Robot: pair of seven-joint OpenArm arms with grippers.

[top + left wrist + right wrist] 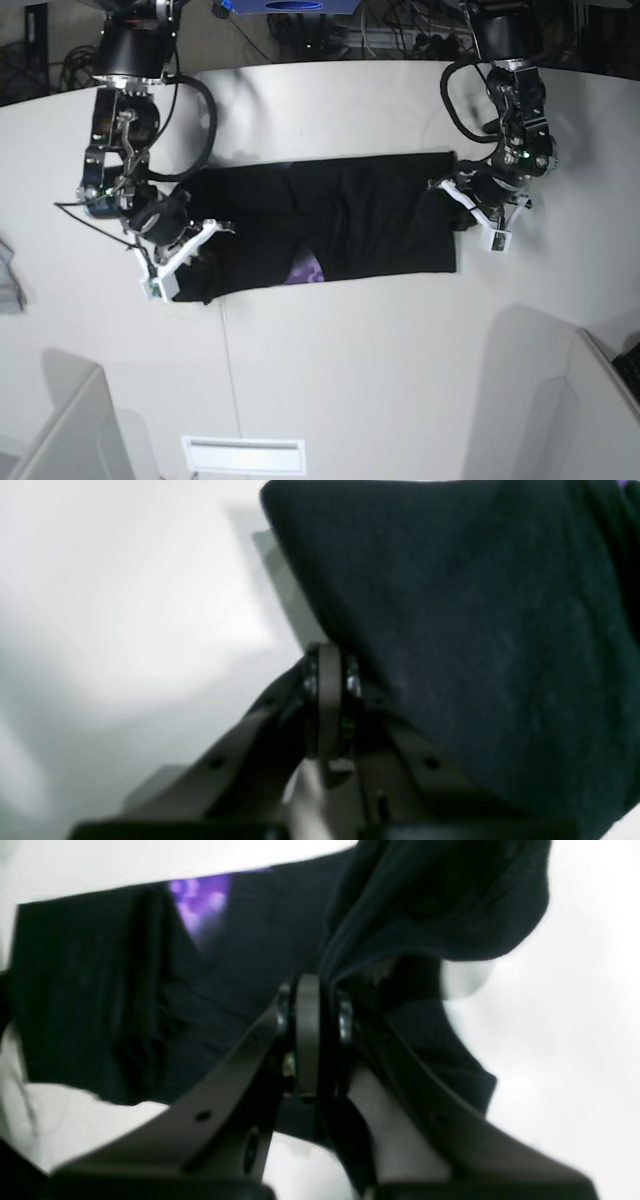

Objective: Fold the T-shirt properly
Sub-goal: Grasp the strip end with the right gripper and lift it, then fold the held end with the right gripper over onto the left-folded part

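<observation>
The black shirt is lying stretched out sideways across the middle of the white table, kind of a long band with each end at one of the arms. A bit of the purple print peeks out along the lower edge in the base view, so part of it is already turned over on itself.

The left gripper is pinched tight. In its wrist view the two fingers meet with no gap, and the black cloth lies flat beneath them, so it's holding nothing. From the base view that's the end on the view's right, where the gripper sits just at the shirt's short side.

The right gripper is down at the other end, on the base view's left. Its fingers are drawn in close too, and a bunched fold of black fabric rises straight from the tips, so it looks clamped on the shirt. The picture is pretty blurry though, so I can't swear how much cloth is actually between the tips. Behind it you can see more of the shirt lying flat, with a purple patch showing.

Only the end of the shirt at the right gripper looks slightly lifted, with the middle flat on the table.
</observation>
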